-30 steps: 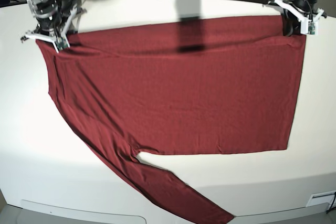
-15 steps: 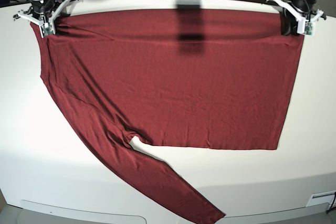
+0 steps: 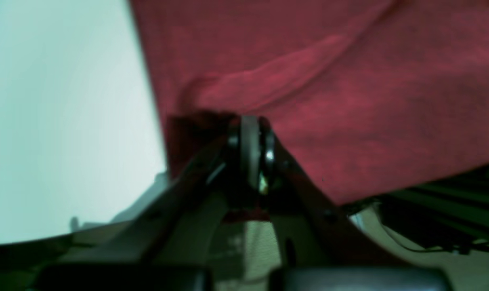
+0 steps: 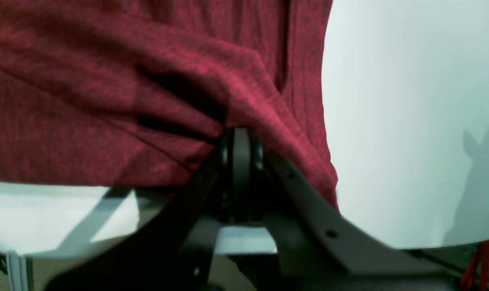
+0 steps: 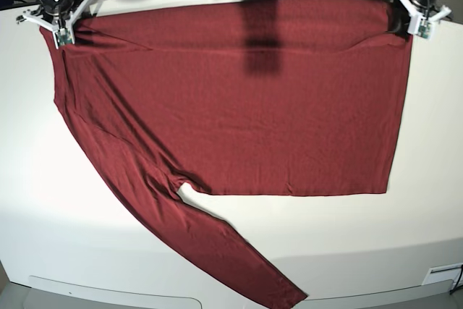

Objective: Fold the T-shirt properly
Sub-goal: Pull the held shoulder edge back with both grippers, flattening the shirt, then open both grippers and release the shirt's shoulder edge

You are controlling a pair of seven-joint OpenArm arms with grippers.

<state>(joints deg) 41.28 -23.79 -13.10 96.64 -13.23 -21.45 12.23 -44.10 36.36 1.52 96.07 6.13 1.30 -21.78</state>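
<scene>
Currently each end effector, left point(image 5: 414, 18) and right point(image 5: 59, 25), pinches the T-shirt point(image 5: 239, 99).

Base view: a camera above and in front of me looks steeply down over the whole white table point(image 5: 43, 200), far enough off to take in the entire T-shirt point(image 5: 239, 106) and both of my arms at the far corners. My left gripper point(image 5: 414, 23) appears at that view's upper right, my right gripper point(image 5: 59, 30) at its upper left.

Left wrist view: mounted behind my left gripper point(image 3: 250, 151), it looks along the fingers at very close range; cloth point(image 3: 349, 101) and table edge point(image 3: 66, 121) fill the blurred frame.

Right wrist view: likewise set behind my right gripper point(image 4: 240, 161), very near. Each wrist view shares one far shirt corner with the base view.
</scene>
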